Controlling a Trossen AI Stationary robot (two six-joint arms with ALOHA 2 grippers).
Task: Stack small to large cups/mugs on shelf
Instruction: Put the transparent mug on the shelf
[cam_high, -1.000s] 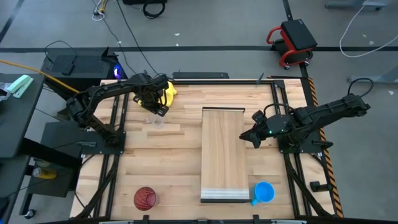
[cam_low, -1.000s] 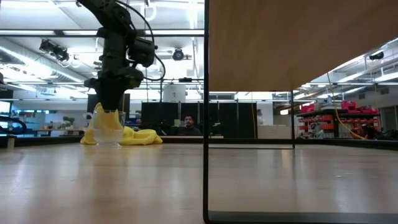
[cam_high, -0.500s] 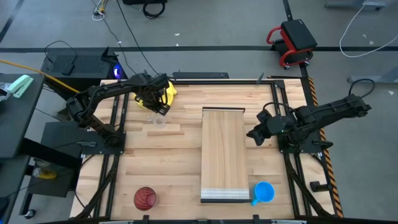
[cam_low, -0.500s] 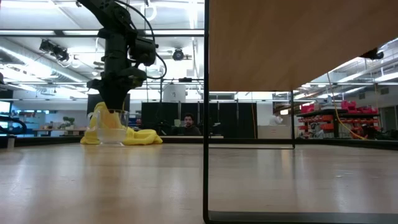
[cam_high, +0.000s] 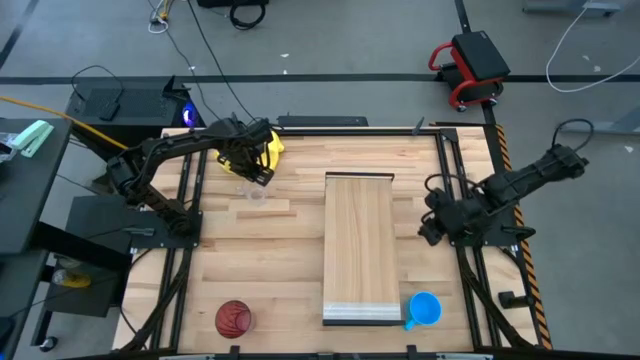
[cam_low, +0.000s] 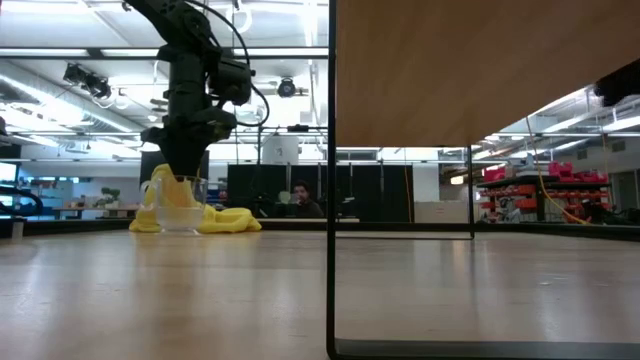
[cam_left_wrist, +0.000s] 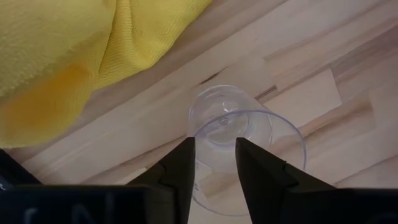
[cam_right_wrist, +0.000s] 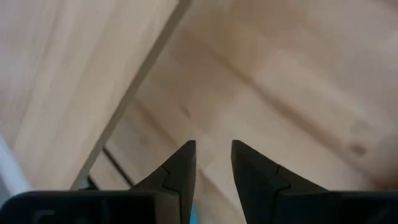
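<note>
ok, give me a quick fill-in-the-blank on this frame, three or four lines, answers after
1. The left gripper hangs over the ____ cup.
2. The cloth beside that cup is ____.
3. The blue mug stands on the table next to the board's lipped end, and not on the ____.
4. The red cup sits on the ____ arm's side.

Answers: clear; yellow; board; left

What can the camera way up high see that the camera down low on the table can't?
Only the high view shows the blue mug, the dark red cup, the whole shelf from above, and the right gripper. Only the low view shows a person in the room behind. Both show the clear cup, the yellow cloth and the left gripper.
</note>
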